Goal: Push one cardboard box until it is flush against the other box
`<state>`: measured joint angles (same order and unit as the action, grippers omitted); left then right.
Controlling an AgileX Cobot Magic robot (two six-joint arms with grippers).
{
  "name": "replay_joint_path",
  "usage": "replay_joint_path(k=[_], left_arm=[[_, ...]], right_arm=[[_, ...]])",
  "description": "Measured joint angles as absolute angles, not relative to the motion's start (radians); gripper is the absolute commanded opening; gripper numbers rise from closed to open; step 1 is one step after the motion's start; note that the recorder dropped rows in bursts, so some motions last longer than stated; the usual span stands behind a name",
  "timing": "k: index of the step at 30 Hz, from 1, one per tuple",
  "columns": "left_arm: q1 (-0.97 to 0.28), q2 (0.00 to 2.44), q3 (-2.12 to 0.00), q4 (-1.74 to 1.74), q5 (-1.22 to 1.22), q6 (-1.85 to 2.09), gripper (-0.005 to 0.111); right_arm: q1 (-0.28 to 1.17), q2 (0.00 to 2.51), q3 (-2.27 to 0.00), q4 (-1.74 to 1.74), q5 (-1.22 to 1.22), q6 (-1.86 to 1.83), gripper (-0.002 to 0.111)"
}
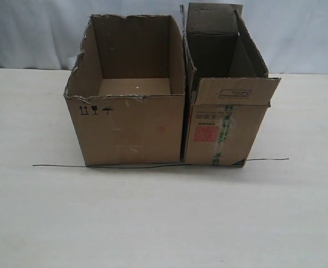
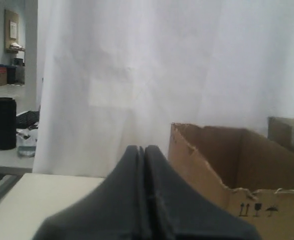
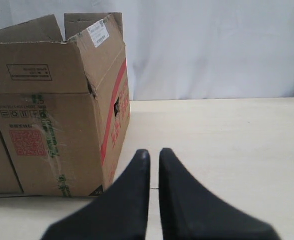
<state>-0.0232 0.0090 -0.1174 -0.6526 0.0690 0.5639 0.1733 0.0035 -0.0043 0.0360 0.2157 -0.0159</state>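
The cardboard box (image 1: 130, 128), wide with a ragged flapless rim and black handling symbols, stands left of centre in the exterior view. Its right wall lies against the other box (image 1: 219, 134), narrower and taller, with flaps, a red stamp and green-printed tape. Neither gripper shows in the exterior view. In the left wrist view my left gripper (image 2: 142, 148) is shut and empty, to the left of the cardboard box (image 2: 267, 210) and apart from it. My right gripper (image 3: 154, 152) is shut but for a thin slit, holds nothing, and stays to the right of the other box (image 3: 51, 125).
A thin black wire (image 1: 57, 166) lies on the pale table (image 1: 152, 223) along the front of both boxes. A white curtain (image 1: 29, 33) hangs behind the table. Past the curtain's edge, a black cylinder (image 2: 4, 130) stands on another desk.
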Motion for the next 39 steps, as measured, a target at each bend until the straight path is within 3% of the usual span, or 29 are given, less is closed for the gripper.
replay_joint_path(k=[3,6,15,39], left_arm=[[-0.023,0.009,-0.059,-0.234,0.04,0.171,0.0],[-0.023,0.009,-0.009,-0.083,0.035,0.0,0.0],[-0.023,0.005,-0.003,-0.061,0.251,0.101,0.0],[-0.07,0.005,-0.003,-0.023,0.148,0.057,0.0]], right_arm=[[0.173,0.003,-0.004,0.036,0.216,-0.016,0.005],[0.173,0.003,-0.004,0.036,0.216,-0.016,0.005],[0.173,0.003,-0.004,0.036,0.216,-0.016,0.005],[0.173,0.003,-0.004,0.036,0.216,-0.016,0.005]])
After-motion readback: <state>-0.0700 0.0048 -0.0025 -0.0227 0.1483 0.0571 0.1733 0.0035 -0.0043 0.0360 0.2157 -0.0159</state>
